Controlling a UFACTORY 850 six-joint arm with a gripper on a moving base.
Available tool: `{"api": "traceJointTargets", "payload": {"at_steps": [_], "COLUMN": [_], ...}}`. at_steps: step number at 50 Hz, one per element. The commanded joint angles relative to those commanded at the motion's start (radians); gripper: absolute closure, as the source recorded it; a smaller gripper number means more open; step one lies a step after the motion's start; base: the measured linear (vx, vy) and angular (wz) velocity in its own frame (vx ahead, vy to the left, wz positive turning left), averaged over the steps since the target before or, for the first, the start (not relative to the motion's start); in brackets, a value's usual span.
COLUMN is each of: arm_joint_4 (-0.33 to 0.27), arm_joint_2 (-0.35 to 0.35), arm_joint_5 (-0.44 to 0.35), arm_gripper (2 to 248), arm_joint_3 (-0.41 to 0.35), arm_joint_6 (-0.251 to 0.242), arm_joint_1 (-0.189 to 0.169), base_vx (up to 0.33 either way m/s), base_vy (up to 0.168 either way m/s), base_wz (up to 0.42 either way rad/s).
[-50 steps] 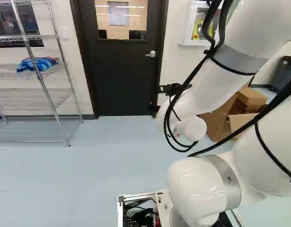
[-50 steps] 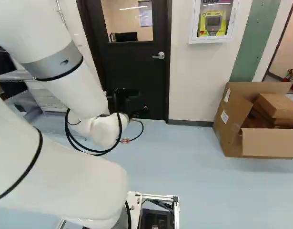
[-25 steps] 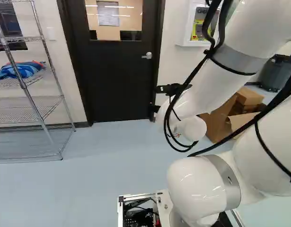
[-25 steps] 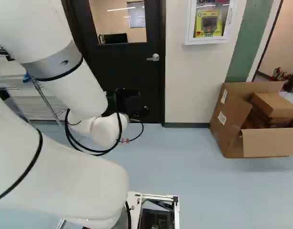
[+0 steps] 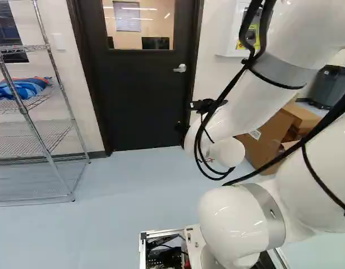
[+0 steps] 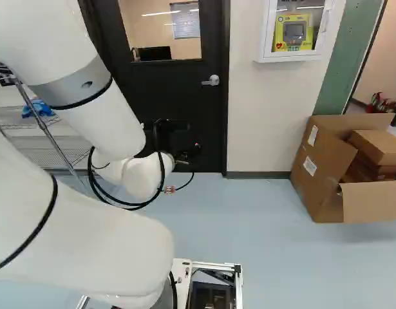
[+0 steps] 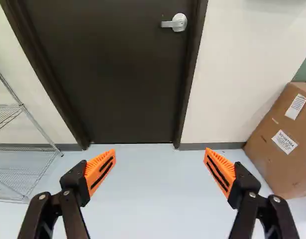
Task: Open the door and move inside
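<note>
The gripper (image 6: 187, 153) is spread wide, its orange pads (image 7: 99, 172) far apart and holding nothing. Ahead of it, the dark door (image 7: 118, 74) stands closed in its frame, its lever handle (image 7: 177, 23) on the side toward the cardboard box (image 7: 277, 144); a wire shelving unit (image 5: 32, 137) stands beyond the other side.

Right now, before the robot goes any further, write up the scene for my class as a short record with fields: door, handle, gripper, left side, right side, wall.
door: dark door with a window, shut in its frame
handle: lever handle, level
gripper: the gripper is open and empty, its fingers wide apart
left side: wire shelf holding a blue bundle
right side: open cardboard box with smaller boxes inside
wall: white cabinet with a yellow device
</note>
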State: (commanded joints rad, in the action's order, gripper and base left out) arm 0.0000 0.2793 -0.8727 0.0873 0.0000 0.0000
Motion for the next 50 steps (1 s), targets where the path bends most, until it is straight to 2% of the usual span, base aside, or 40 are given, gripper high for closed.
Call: {"api": "traceJointTargets", "payload": {"at_steps": [17,50], "arm_joint_4": [0.000,0.000], "arm_joint_2": [0.000,0.000], "arm_joint_5": [0.000,0.000], "arm_gripper": [3,3], "arm_joint_3": [0.000,0.000], "arm_joint_6": [0.000,0.000], "arm_joint_1": [0.000,0.000], "base_vx": [0.209,0.209], "base_vy": [0.082,0.046], "base_wz": [-0.021,-0.010]}}
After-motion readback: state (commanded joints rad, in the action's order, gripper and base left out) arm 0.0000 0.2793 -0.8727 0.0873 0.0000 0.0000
